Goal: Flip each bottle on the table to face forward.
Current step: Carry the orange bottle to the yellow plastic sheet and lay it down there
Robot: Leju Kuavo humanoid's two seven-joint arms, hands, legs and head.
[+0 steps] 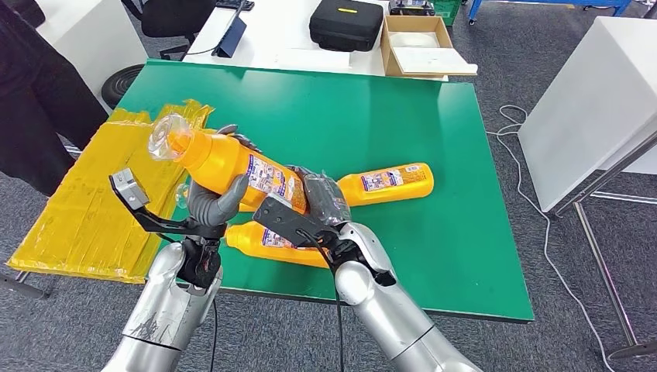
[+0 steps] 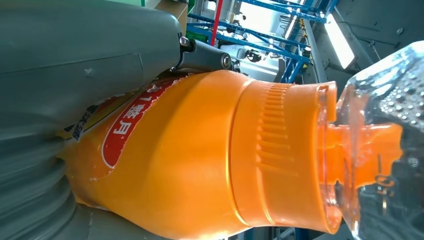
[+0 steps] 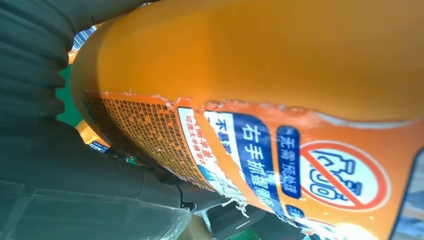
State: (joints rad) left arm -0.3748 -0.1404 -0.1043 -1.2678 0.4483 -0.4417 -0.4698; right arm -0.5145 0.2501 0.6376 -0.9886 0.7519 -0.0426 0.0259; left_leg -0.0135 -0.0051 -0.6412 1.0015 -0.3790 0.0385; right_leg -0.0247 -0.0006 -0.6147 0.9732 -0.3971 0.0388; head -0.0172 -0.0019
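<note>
Left hand (image 1: 213,203) grasping and right hand (image 1: 325,198) letting go of orange plastic bottle with clear cap (image 1: 232,164), raised tilted above near edge of green table (image 1: 434,132). Second orange bottle (image 1: 275,242) lying beneath, third (image 1: 387,182) lying beyond. Cardboard box (image 1: 422,46) farther back.

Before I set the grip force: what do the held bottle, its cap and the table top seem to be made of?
Held bottle: looks like smooth, glossy orange plastic, going by its even sheen; its printed label seems to be thin paper or film, torn at the edges. Cap: clear, hard-looking plastic with droplets inside. Table top: a matte green surface, possibly a mat or laminate; I cannot tell which.
</note>
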